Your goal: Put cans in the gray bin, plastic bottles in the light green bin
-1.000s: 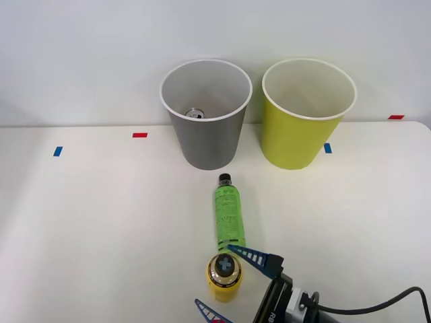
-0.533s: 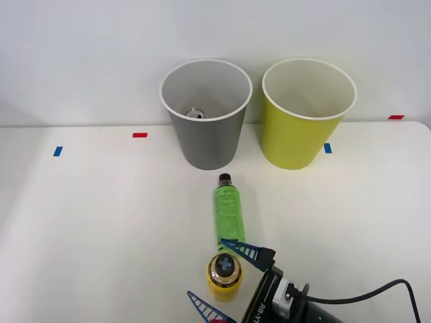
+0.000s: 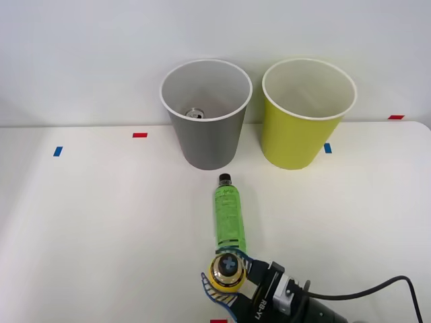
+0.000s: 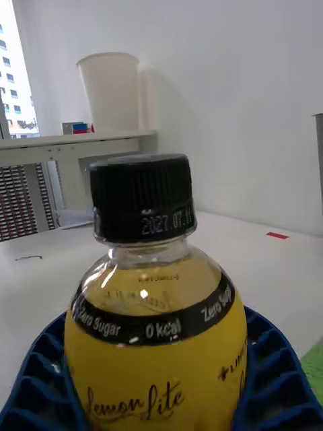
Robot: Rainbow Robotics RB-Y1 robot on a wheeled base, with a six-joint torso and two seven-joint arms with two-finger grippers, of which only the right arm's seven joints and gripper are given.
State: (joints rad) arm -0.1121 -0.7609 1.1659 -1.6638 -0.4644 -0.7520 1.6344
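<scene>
yellow-labelled bottle (image 4: 156, 323) | upright, black cap | claw (image 4: 161, 384) fingers (image 4: 40, 377) clasp both sides

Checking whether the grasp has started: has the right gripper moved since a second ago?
Yes. The right gripper has slid left and closed around the upright yellow bottle, its fingers hugging it just short of the lying green bottle.

Can (image 3: 194, 113) inside gray bin (image 3: 206, 138); light green bin (image 3: 304, 128) at its 3 o'clock. Slim bottle (image 3: 228, 212) lying at gray bin's 6; stout bottle (image 3: 225, 272) upright at slim bottle's 6.
</scene>
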